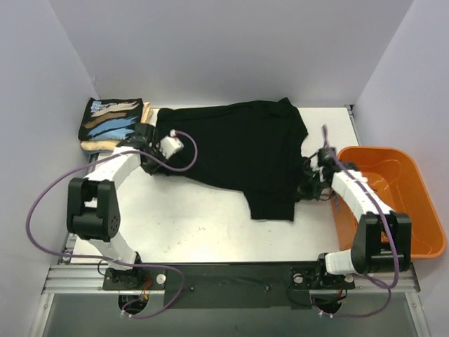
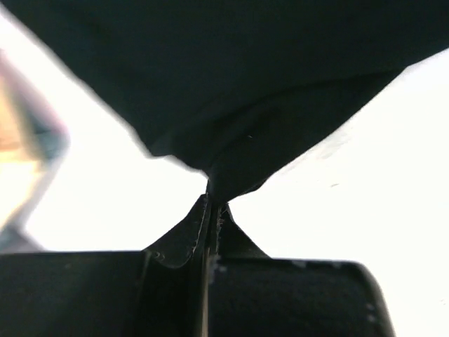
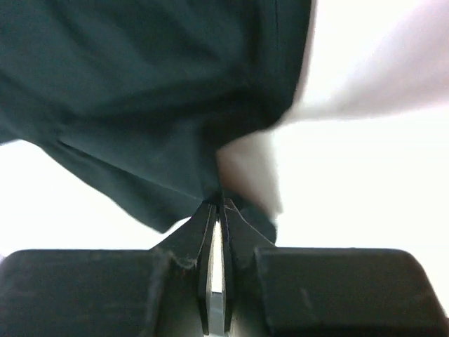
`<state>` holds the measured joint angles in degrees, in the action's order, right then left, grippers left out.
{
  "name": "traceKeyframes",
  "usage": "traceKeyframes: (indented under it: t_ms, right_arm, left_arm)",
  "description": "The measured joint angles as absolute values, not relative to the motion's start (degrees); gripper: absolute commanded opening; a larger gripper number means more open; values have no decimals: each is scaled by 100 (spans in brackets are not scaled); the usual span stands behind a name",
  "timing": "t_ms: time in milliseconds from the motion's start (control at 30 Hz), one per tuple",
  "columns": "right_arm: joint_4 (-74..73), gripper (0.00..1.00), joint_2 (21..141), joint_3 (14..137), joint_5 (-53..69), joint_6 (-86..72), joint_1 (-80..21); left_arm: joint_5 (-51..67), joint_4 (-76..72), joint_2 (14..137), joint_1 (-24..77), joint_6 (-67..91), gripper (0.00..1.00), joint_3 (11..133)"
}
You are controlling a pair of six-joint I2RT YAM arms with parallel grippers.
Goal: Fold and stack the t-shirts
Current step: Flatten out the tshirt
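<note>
top external: left hand (image 1: pixel 151 135), right hand (image 1: pixel 306 184) pinch black shirt (image 1: pixel 238 147).

The flat white table (image 1: pixel 196 225) carries a plain black short-sleeved cloth t-shirt (image 1: pixel 238 147) spread across its middle. Left of that shirt, a folded black brush-stroke-print t-shirt (image 1: pixel 112 116) lies on a folded cream t-shirt (image 1: pixel 95 145). Right of it stands an orange plastic basket (image 1: pixel 372 151).

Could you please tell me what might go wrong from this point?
The left fingers and right fingers each pinch only a thin edge of the plain black cloth t-shirt, so it could slip free when lifted. The left arm sits close beside the folded brush-stroke-print shirt and might knock it.
</note>
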<state>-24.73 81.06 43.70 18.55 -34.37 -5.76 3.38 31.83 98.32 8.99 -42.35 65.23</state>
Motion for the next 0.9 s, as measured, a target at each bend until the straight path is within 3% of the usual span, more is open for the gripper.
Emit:
traceKeyframes:
  t_ms: [300,567,633,667,700,733,767,900]
  right_arm:
    - [-3540,0,6759,7859,2591,-2668,1092]
    - [-4379,0,6320,8624,3009,-2541,1455]
    - [-4440,0,6322,8486,3079,-2541,1455]
    - [-4442,0,6357,8364,3092,-2541,1455]
    - [-4445,0,6390,8182,3096,-2541,1455]
    - [-4464,0,6405,8095,3098,-2541,1455]
    - [-4484,0,6431,7957,3111,-2539,1455]
    - [-4519,0,6501,7590,3146,-2534,1396]
  left_arm:
    - [115,4281,8324,311,-4945,0,8440]
    - [-1,5341,7688,104,-5662,0,8774]
    - [104,5535,7577,99,-5824,12,8584]
    - [268,5725,7516,126,-5924,31,8442]
    - [447,5994,7467,178,-6034,38,8278]
    - [593,6200,7422,276,-6141,57,8090]
    - [744,6427,7358,462,-6230,67,7808]
    - [1295,7094,7273,1841,-6342,72,6595]
